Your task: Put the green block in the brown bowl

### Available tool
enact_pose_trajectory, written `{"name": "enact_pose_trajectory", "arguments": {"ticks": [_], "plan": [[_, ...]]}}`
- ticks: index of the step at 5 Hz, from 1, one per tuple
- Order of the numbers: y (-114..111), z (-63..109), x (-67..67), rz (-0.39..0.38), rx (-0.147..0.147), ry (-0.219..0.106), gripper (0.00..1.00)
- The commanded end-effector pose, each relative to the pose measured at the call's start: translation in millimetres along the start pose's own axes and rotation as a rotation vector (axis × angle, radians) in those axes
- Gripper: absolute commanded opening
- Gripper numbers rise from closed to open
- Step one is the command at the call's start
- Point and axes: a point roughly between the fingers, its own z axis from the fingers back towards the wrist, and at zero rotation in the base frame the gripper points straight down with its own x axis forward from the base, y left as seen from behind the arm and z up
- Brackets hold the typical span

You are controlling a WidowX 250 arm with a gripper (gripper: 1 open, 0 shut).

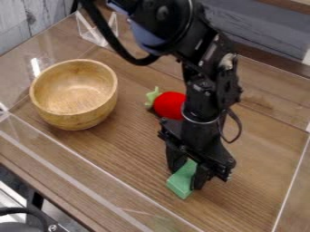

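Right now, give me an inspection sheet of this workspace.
Surface: wooden table, clear wall along the near edge.
Job's things: green block on the table near the front, between the gripper's fingers; brown bowl at left, nothing in it.
Clutter: red strawberry toy behind the arm, apart from the bowl.
Grippers: gripper pointing down, shut on the block, block not lifted.
Cables: black cable looping off the arm's upper part.
Surroundings: clear panels at the back; grey surface behind the table at back right, whitewashed wood at back left, black cable at the near left corner.
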Motion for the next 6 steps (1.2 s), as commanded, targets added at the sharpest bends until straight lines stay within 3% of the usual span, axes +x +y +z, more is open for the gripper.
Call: {"name": "enact_pose_trajectory", "arguments": {"ticks": [1, 3, 4, 6], "plan": [[2.7, 32.3, 8.7, 0.021, -0.013, -0.077, 0.00], [46.9, 86.2, 3.0, 0.123, 0.013, -0.128, 0.00], [80.1, 96.3, -5.8, 0.184, 0.030, -0.135, 0.00], [83.8, 99.3, 1.2, 0.251, 0.035, -0.140, 0.00]]}}
